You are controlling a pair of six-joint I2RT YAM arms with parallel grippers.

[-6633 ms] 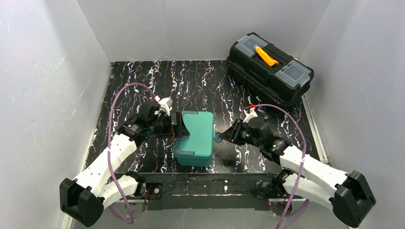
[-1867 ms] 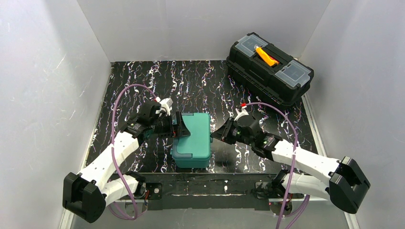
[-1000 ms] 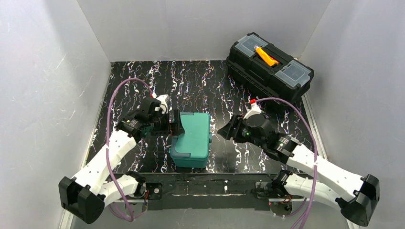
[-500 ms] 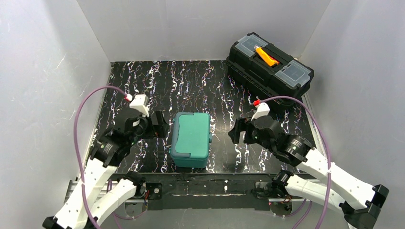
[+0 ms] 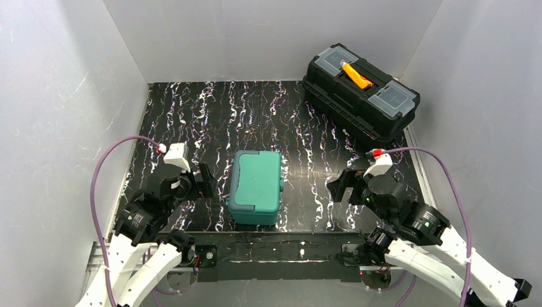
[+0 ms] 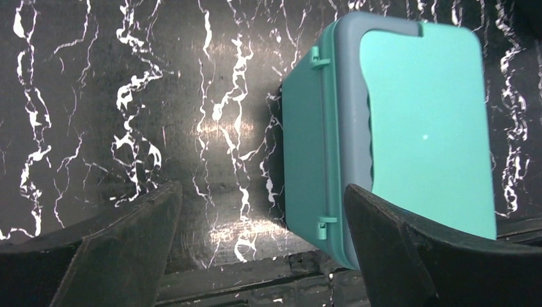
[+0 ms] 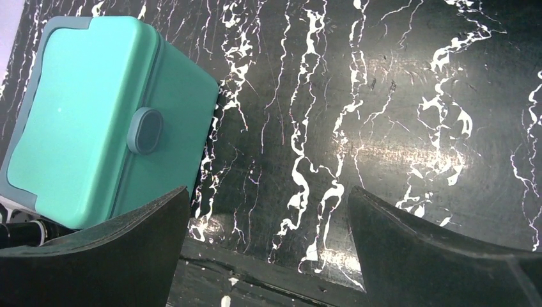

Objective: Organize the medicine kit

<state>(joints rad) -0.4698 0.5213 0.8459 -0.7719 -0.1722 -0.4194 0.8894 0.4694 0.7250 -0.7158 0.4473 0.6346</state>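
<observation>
Teal hard plastic, the shut medicine kit [image 5: 255, 185] sits lower centre on the bench [image 5: 255, 109]: probably light, stiff, slick; grip across its long sides. Left fingers [image 6: 128, 246] and right fingers [image 7: 434, 249] stand apart, empty.

The shut medicine kit [image 5: 255, 185] sits mid-table, the one obstacle between my arms. I have a bare strip of table [image 5: 255, 115] between it and my left gripper [image 5: 208, 182], and a wider one toward my right gripper [image 5: 337, 187]; both hang wide-jawed, touching nothing. Beyond the kit the surface lies open, except the black toolbox [image 5: 361, 89] blocking the far right corner. White walls [image 5: 64, 96] box in three sides.
</observation>
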